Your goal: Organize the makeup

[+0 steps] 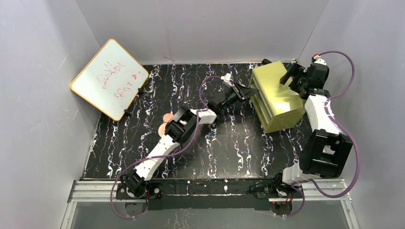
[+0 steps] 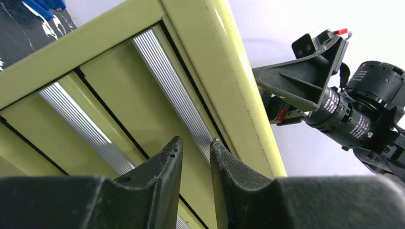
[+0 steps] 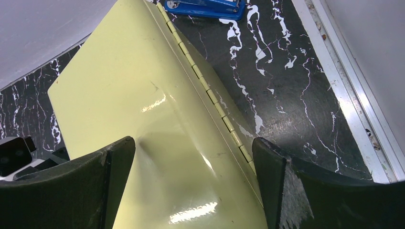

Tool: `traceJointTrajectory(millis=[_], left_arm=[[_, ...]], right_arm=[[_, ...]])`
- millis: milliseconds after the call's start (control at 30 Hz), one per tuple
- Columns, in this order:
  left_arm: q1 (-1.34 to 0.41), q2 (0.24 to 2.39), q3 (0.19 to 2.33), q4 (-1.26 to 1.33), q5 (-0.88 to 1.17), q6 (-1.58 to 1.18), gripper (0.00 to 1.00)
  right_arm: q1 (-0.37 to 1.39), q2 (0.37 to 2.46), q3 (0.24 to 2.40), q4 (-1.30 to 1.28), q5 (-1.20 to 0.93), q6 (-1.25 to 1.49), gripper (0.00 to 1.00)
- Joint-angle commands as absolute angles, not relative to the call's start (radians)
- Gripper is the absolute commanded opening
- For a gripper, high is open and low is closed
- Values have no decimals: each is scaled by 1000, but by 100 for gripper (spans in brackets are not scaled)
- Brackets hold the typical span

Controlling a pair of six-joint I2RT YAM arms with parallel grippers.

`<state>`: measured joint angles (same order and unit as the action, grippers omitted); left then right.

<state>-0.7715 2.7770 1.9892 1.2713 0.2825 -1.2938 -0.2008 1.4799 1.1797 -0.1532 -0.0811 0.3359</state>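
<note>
With the left claw nearly clenched at the silver drawer rail of the yellow-green box, grip unclear, and the right claw released astride its lid, a slipping pull could drag the box; the pink makeup discs lie mid-left on the bench.

Left gripper is up at the front of the drawer box. Right gripper hovers over its far corner, and two copper-pink discs sit beside the left arm.

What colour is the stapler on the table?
The stapler is bright blue; the right wrist view shows it best.
</note>
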Motion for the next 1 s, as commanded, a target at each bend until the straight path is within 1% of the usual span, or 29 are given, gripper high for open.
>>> traceJointTrajectory(millis=[0, 300, 467, 867, 900, 967], left_arm=[[-782, 2754, 2009, 1299, 279, -1278, 26], [-784, 2779, 2070, 1287, 273, -1283, 26], [-785, 2792, 2111, 1268, 282, -1283, 30], [-806, 2841, 2198, 1226, 272, -1284, 30], [-806, 2842, 2203, 1225, 269, -1284, 29], [-806, 2841, 2206, 1223, 265, -1283, 24]], right_arm=[[-198, 1489, 1177, -131, -109, 331, 100], [-198, 1491, 1173, -130, -111, 331, 100], [-198, 1493, 1173, -130, -112, 332, 100], [-198, 1490, 1169, -129, -112, 331, 100], [-198, 1489, 1169, -129, -112, 331, 100], [-198, 1489, 1169, -129, -112, 331, 100]])
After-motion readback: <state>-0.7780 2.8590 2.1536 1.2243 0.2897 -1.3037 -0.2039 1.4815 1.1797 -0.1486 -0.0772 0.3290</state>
